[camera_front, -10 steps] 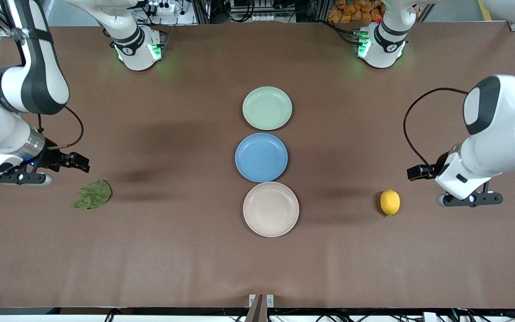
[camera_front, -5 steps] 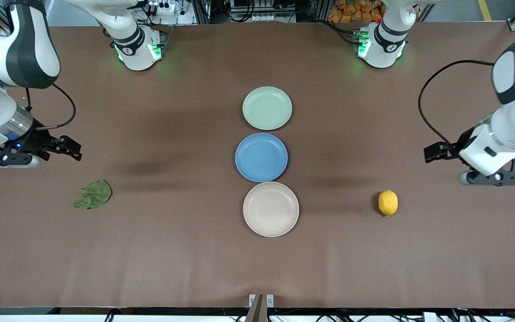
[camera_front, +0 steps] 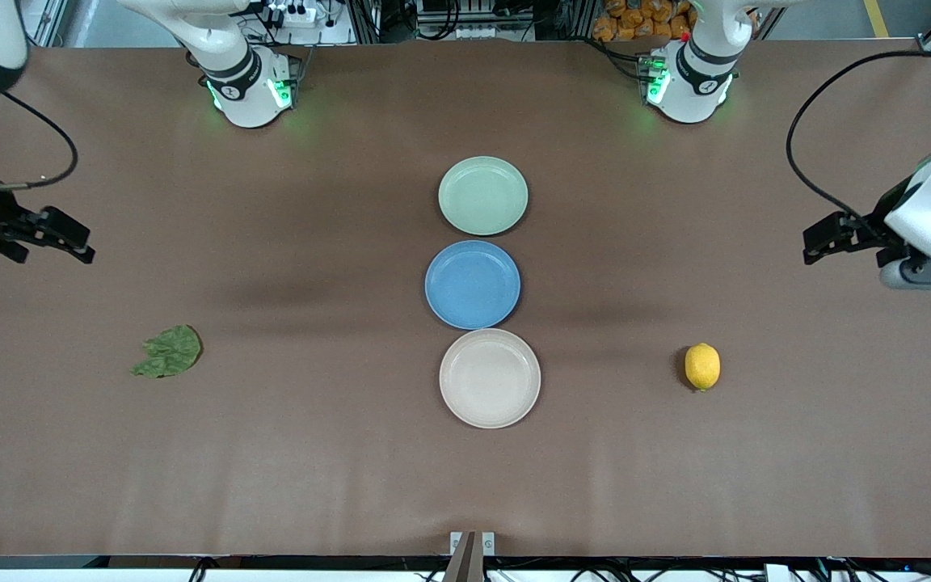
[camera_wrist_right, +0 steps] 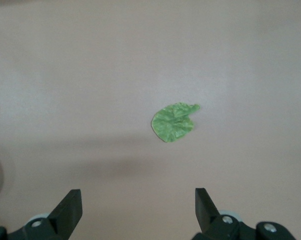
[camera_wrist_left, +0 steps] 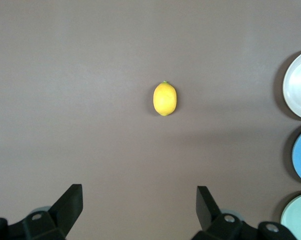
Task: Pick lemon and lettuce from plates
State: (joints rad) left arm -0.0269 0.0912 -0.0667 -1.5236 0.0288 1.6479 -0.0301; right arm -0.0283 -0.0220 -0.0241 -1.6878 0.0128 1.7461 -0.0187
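Lifting both arms away from the table, I have pulled my left gripper (camera_front: 817,242) and right gripper (camera_front: 69,240) farther from the produce than a moment ago, each now up over bare tabletop near its own end. Both wrist views show my fingers spread wide and holding nothing. The small oval yellow lemon (camera_front: 702,366) lies on the brown table toward the left arm's end, and the flat crinkled green lettuce leaf (camera_front: 167,352) lies toward the right arm's end. The pale green plate (camera_front: 483,196), the blue plate (camera_front: 473,284) and the beige plate (camera_front: 490,377) sit empty in the middle. I judge the task finished.
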